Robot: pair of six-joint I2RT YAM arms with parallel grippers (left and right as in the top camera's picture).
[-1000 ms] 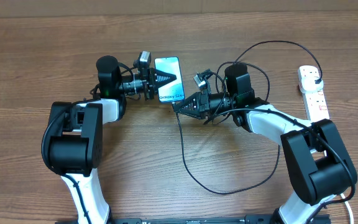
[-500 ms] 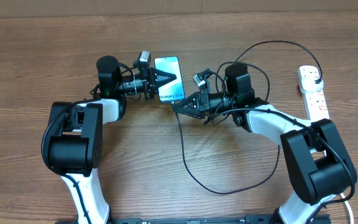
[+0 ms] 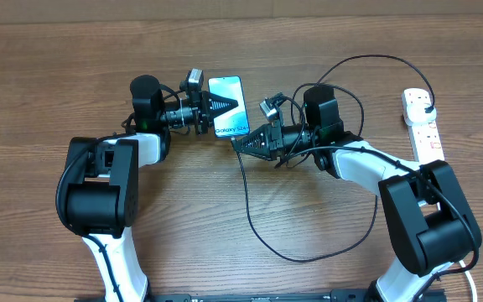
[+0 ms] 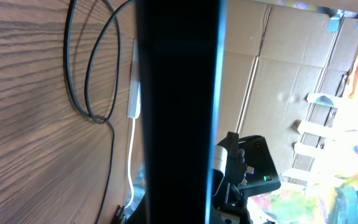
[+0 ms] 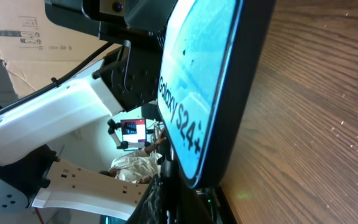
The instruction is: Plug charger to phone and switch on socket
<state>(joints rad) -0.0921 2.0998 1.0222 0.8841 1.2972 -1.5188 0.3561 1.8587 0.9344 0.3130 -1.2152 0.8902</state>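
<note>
The phone [image 3: 225, 87] has a lit blue screen and sits at the table's centre back. My left gripper [image 3: 227, 106] is shut on it from the left; its dark edge fills the left wrist view [image 4: 176, 93]. My right gripper [image 3: 238, 143] is shut on the charger's connector end, right at the phone's near edge. In the right wrist view the screen [image 5: 197, 74] stands just above the jaws [image 5: 176, 199], and the connector tip itself is hidden. The charger's black cable [image 3: 250, 214] loops over the table to its plug [image 3: 427, 107], which sits in the white socket strip [image 3: 424, 134] at the right.
The black cable loops in front of and behind the right arm and also shows in the left wrist view [image 4: 73, 68]. The socket strip lies near the table's right edge. Cardboard boxes [image 4: 278, 74] stand beyond the table.
</note>
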